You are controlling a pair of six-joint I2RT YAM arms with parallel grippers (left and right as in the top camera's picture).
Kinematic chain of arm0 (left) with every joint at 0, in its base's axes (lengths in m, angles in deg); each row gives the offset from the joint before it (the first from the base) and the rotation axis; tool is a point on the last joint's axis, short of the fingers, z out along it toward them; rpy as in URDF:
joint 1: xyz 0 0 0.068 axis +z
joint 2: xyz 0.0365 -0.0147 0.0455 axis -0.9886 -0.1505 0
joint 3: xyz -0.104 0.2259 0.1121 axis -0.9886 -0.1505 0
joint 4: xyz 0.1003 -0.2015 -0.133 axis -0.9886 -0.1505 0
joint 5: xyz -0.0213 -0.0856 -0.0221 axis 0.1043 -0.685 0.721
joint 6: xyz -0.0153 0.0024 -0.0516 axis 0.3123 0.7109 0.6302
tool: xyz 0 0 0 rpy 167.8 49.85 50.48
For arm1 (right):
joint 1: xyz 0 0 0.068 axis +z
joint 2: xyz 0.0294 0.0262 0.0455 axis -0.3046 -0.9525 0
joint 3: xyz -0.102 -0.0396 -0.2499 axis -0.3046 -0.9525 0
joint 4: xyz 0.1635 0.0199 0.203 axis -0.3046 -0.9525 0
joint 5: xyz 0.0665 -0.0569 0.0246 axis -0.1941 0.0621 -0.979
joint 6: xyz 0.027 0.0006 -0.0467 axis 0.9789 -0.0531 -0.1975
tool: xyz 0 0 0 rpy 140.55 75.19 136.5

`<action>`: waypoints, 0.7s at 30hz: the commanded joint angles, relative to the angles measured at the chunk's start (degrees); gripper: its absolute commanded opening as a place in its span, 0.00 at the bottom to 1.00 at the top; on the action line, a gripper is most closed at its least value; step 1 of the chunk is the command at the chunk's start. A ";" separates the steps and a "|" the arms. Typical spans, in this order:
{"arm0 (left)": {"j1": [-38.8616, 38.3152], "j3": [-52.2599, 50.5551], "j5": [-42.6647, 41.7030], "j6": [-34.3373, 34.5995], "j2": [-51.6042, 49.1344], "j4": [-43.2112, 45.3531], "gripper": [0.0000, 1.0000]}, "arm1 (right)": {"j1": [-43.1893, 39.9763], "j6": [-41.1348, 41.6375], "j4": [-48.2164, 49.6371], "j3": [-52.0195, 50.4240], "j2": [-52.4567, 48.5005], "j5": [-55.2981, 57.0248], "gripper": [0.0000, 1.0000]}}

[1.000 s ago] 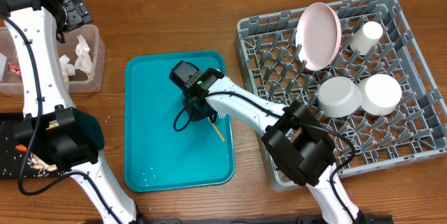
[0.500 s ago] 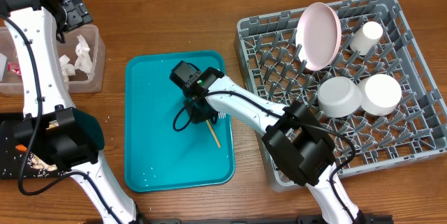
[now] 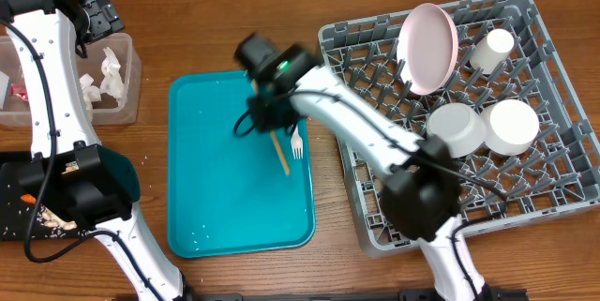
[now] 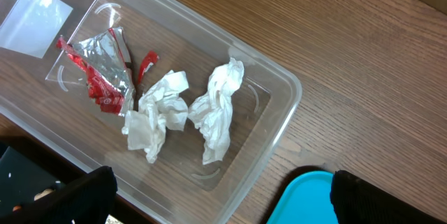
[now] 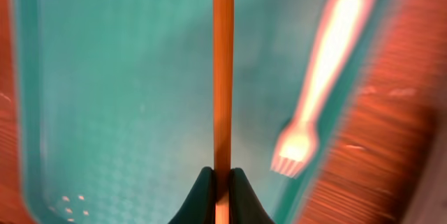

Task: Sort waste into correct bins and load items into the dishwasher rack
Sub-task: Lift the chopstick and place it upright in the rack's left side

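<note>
The right claw (image 3: 270, 128) has swung from the middle of the teal tray (image 3: 202, 198) up toward its 12 o'clock edge, and the chopstick (image 3: 279, 154) has come with it. The white fork (image 3: 296, 142), hidden under the arm before, now shows.

At the 10 o'clock corner of the worktop (image 3: 234, 10), the left claw (image 4: 223, 178) hangs over the clear tub (image 4: 286, 105) with its jaws spread wide and nothing between them. In the tub lie a crumpled foil wrapper (image 4: 101, 70) and, toward 3 o'clock of it, two balled napkins (image 4: 157, 112). The black tray (image 3: 11, 188) sits at 6 o'clock of the tub, largely covered by the left arm.

Over the teal tray, the right claw is pinched tight on the middle of the thin wooden chopstick, one end of which points toward 5 o'clock. The fork lies at the tray's 3 o'clock edge, just beside the stick; the wrist view is too blurred to tell whether they touch.

At 3 o'clock of the tray stands the grey rack (image 3: 544, 179). It holds a plate (image 3: 429, 46) on edge, a cup (image 3: 491, 50) and two bowls (image 3: 455, 127).
</note>
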 commanded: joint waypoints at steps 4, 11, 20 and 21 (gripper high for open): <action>-0.07 0.59 1.11 0.94 1.01 0.02 1.00 | -9.99 -2.01 -4.13 4.11 8.37 3.80 0.04; -0.07 0.59 1.11 0.94 1.01 0.00 1.00 | -18.88 -6.88 -7.48 2.45 8.41 3.69 0.04; -0.07 0.59 1.11 0.94 1.01 0.00 1.00 | -19.93 -12.50 -3.26 -5.62 8.37 3.72 0.04; -0.07 0.59 1.11 0.94 1.01 0.00 1.00 | -19.93 -12.50 -2.45 -6.58 8.37 3.69 0.04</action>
